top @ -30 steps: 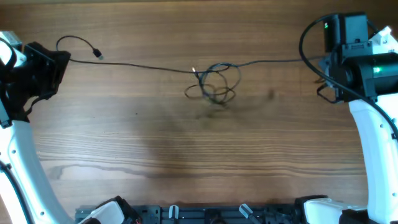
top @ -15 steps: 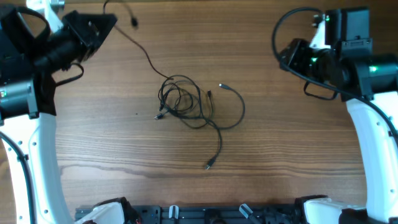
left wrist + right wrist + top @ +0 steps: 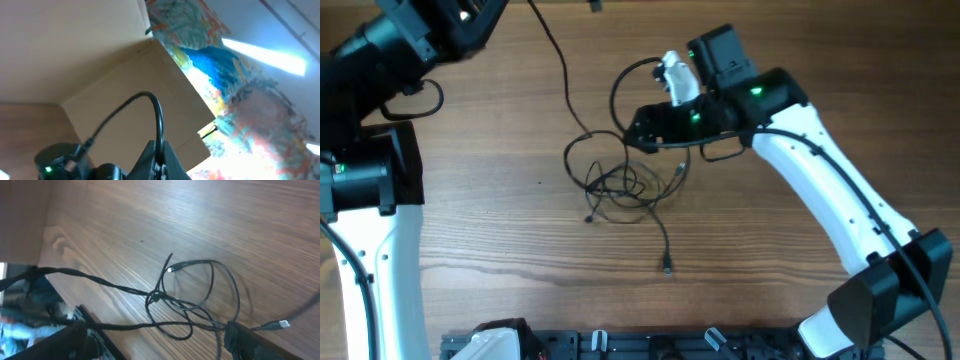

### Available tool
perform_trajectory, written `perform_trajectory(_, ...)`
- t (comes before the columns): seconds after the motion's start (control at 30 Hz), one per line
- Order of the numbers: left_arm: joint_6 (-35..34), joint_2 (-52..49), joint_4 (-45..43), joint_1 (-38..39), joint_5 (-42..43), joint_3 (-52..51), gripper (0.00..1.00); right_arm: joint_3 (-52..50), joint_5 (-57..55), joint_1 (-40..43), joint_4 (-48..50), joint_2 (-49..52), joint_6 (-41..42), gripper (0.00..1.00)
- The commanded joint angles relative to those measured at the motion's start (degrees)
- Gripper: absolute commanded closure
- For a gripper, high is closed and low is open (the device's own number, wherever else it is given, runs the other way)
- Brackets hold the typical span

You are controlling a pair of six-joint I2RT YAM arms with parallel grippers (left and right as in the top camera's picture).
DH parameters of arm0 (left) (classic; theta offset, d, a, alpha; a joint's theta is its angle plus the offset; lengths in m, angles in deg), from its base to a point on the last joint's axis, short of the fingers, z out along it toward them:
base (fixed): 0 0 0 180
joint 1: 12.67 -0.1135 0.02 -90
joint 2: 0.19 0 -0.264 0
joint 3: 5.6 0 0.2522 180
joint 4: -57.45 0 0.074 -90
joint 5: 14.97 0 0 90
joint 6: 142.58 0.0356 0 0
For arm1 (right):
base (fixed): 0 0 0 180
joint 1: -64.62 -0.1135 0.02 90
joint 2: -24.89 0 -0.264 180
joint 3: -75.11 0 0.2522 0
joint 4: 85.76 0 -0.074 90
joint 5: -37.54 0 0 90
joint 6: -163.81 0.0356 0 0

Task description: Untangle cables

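- While the overhead view looks down on a brown wood-grain desk (image 3: 770,290) whose streaks run from the left edge to the right edge, a black rail (image 3: 650,345) lines the near edge.
- From the left wrist the camera looks up into the room: a pale tan board (image 3: 125,85), a sheet painted in blue, orange and green (image 3: 220,65), and a bright strip of light (image 3: 270,57).
- The cables (image 3: 620,180) are thin black cords looped over one another in a loose tangle at the middle of the desk, slightly toward the far edge.
- One strand (image 3: 555,60) runs from the tangle to the far edge, toward the far-left corner, and leaves the overhead view beside the left arm.
- Another strand trails toward the near edge and ends in a small silvery plug (image 3: 667,268); a shorter end (image 3: 588,217) lies on the left side of the tangle.
- In the right wrist view the cords cross at a tight knot (image 3: 155,297), and two bright plug tips (image 3: 283,324) show against the wood.
- The right gripper (image 3: 642,128) sits over the far side of the tangle, its fingers spread wide, with cords lying across the gap between them.
- The left gripper (image 3: 156,155) is at the far-left corner; its fingers are outside the overhead view, and I cannot tell whether they clamp anything.
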Motion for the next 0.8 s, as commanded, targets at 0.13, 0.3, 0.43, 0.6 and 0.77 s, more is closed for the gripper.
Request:
perform_trajectory(0.13, -2.4, -0.1, 8.1, -2.0, -0.7, 0.5, 0.96, 0.1, 11.5, 0.0, 0.7, 0.4, -10.1, 0.03)
perform_trajectory(0.3, -2.7, -0.1, 8.2, -1.9, -0.7, 0.5, 0.96, 0.0, 6.5, -0.5, 3.8, 1.3, -11.1, 0.03)
perform_trajectory(0.43, -3.5, -0.1, 8.2, -2.0, -0.7, 0.5, 0.96, -0.1, 6.3, -2.0, 9.7, 5.0, -7.7, 0.29)
perform_trajectory(0.6, -0.6, -0.1, 11.8, -2.0, -0.6, 0.5, 0.96, 0.0, 4.1, -1.9, 11.3, 5.5, -1.7, 0.96)
perform_trajectory(0.77, 21.6, -0.2, 35.0, -2.2, -8.0, 0.5, 0.96, 0.0, -16.9, 2.0, 5.3, -4.8, 7.8, 0.96)
